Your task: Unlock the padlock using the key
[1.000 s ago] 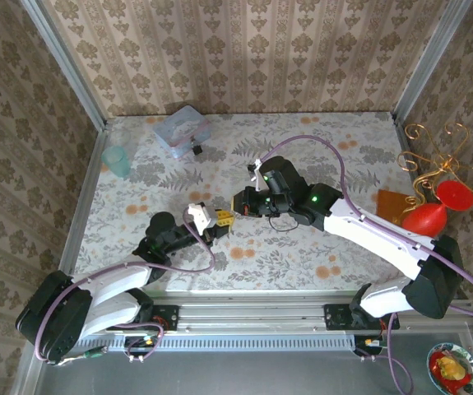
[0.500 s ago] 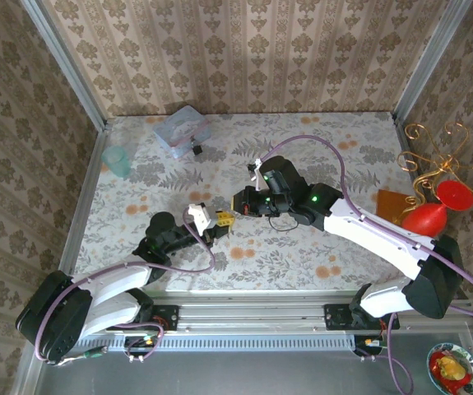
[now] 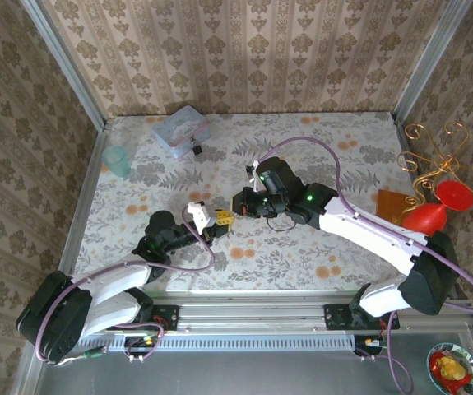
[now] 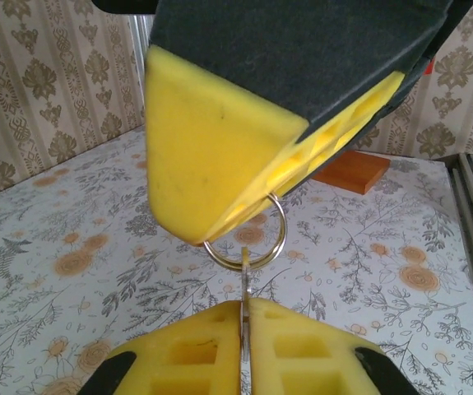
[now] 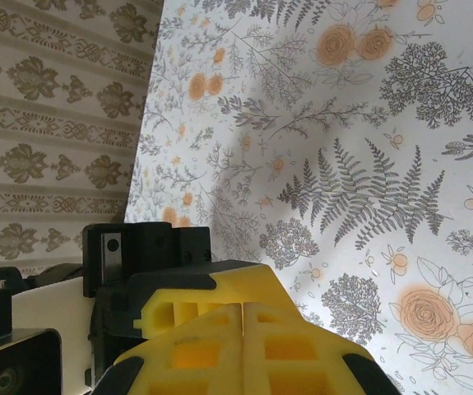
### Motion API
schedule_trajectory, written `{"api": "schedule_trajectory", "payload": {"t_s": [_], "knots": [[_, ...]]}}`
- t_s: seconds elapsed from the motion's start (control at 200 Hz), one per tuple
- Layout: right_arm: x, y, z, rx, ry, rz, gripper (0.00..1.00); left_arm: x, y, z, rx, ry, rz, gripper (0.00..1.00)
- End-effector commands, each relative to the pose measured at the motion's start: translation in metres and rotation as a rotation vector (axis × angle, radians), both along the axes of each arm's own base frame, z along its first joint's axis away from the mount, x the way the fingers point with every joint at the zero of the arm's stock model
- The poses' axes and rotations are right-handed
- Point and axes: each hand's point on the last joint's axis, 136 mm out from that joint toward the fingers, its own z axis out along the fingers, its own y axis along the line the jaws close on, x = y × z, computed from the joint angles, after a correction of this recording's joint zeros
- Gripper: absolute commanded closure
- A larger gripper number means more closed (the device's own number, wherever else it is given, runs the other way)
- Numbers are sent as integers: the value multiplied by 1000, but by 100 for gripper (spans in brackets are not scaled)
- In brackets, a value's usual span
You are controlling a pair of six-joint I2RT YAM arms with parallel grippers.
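Note:
The tiny black padlock (image 3: 196,150) lies at the back of the table, beside the translucent box (image 3: 181,129), far from both grippers. My left gripper (image 3: 220,218) (image 4: 244,306) is shut on the thin key blade (image 4: 244,280), which stands edge-on between its yellow pads. The silvery key ring (image 4: 248,240) hangs from the blade's top. It runs up into the yellow pads (image 4: 220,140) of my right gripper (image 3: 240,204) (image 5: 243,313), which is shut on it. The two grippers meet tip to tip at mid-table.
A teal cup (image 3: 116,160) stands at the left edge. An orange block (image 3: 388,204) (image 4: 351,171), a red hourglass-shaped object (image 3: 433,210) and a gold wire stand (image 3: 438,156) sit at the right edge. Patterned walls close in the table.
Both grippers have stayed almost still, still joined at the key and ring. Nothing was let go.

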Motion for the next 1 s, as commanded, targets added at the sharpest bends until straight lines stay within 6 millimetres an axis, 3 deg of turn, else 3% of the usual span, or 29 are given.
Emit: {"api": "schedule_trajectory", "payload": {"t_s": [0.0, 0.375, 0.48, 0.495, 0.55, 0.665, 0.795, 0.995], "knots": [[3, 0, -1, 11, 10, -17, 100, -2, -2, 14, -22, -28, -30, 91], [7, -7, 4, -12, -29, -18, 100, -1, 0, 10, 10, -14, -24, 100], [17, -23, -3, -85, -93, -18, 73, 1, 0, 7, 39, -6, -13, 100], [16, -28, 6, -77, -122, -23, 71, 1, 1, 7, 42, -7, -12, 100], [18, -37, 9, -87, -192, -8, 61, 1, 0, 6, 58, -4, -15, 100], [19, -54, 15, -109, -354, 55, 56, -3, -4, 6, 92, -14, -25, 100], [3, -69, 13, -182, -612, 199, 57, -12, -7, 7, 94, -20, -56, 100], [-38, -63, -5, -193, -781, 423, 60, -21, -15, -1, 128, -1, -117, 100]]}}
